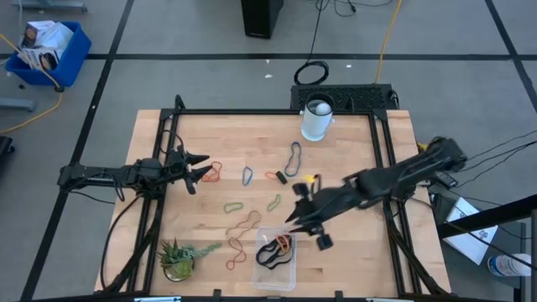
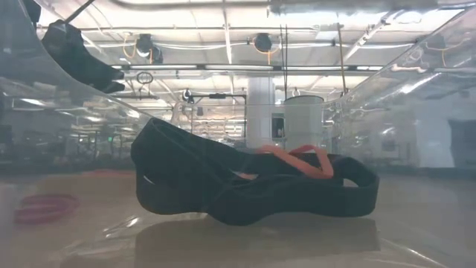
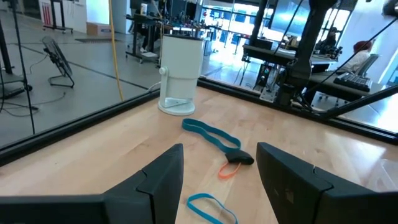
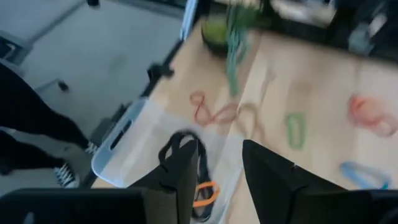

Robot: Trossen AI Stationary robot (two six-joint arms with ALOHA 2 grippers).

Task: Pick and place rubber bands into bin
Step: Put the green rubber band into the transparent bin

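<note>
The clear bin (image 1: 275, 270) stands at the table's near edge and holds a black rubber band (image 1: 270, 254) and an orange one (image 1: 285, 244). The low view looks through its wall at the black band (image 2: 253, 186) and the orange band (image 2: 297, 156). Other rubber bands lie loose on the wood: orange (image 1: 210, 172), blue (image 1: 247, 176), blue-grey (image 1: 294, 155), green (image 1: 233, 205), reddish (image 1: 243, 225). My right gripper (image 1: 295, 218) is moving, part open and empty, high above the bin. My left gripper (image 1: 197, 168) is open and empty beside the orange bands (image 3: 217, 186).
A white cylindrical cup (image 1: 316, 119) stands at the table's far edge. A small potted plant (image 1: 178, 258) stands at the near left, left of the bin. A blue crate (image 1: 46, 50) sits on the floor, off the table. Black rails frame the tabletop.
</note>
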